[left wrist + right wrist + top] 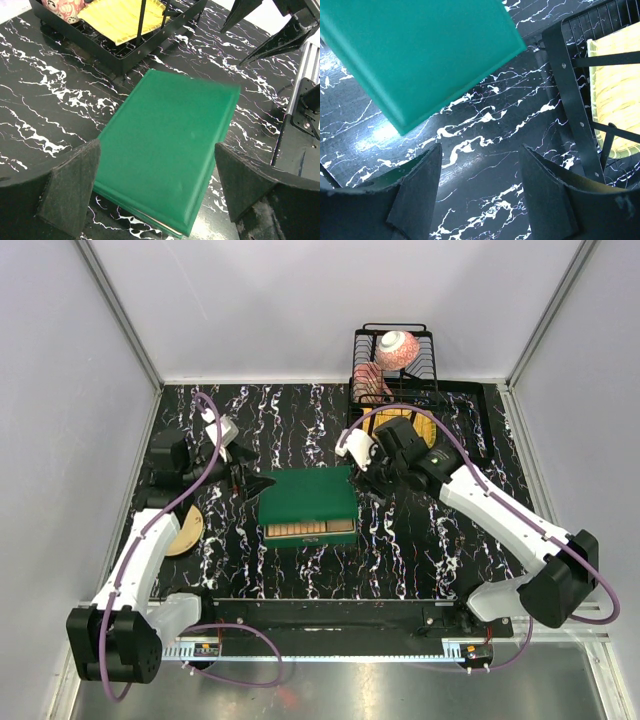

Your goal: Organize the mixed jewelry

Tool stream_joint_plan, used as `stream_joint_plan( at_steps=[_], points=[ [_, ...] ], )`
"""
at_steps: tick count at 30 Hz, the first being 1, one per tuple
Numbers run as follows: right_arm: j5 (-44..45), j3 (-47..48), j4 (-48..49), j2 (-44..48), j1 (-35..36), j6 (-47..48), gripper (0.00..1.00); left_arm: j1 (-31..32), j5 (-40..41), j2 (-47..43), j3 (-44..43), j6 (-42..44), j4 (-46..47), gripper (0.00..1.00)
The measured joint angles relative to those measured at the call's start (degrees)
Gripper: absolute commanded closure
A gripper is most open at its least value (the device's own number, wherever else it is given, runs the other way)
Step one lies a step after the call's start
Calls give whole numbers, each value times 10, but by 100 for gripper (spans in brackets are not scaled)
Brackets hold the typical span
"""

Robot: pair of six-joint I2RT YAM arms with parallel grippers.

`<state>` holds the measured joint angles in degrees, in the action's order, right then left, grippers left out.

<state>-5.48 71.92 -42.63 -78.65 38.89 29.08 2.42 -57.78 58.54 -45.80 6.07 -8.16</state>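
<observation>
Jewelry box (305, 502) between left arm (140, 552) and right arm (500, 506), jaws both apart.

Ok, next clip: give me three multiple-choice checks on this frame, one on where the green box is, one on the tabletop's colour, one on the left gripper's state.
1. Where is the green box? A. far left corner B. mid-table C. overhanging the near edge
2. What colour is the table? A. plain white B. bare wood C. black, white-veined
3. How is the left gripper? A. shut tight B. wide open C. out of view
Answers: 1 B, the top view shows it centred; 2 C, the marbling shows in every view; 3 B, its fingers stand far apart in the left wrist view.
</observation>
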Motion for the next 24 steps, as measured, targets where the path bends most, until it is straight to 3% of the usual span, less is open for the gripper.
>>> stream_joint_plan(
  at_steps=[8, 24],
  points=[
    [0, -8, 10, 8, -16, -2, 31, 35, 39, 21, -1, 17, -19, 1],
    [24, -39, 49, 12, -57, -18, 31, 248, 303, 107, 7, 103, -30, 1]
  ],
)
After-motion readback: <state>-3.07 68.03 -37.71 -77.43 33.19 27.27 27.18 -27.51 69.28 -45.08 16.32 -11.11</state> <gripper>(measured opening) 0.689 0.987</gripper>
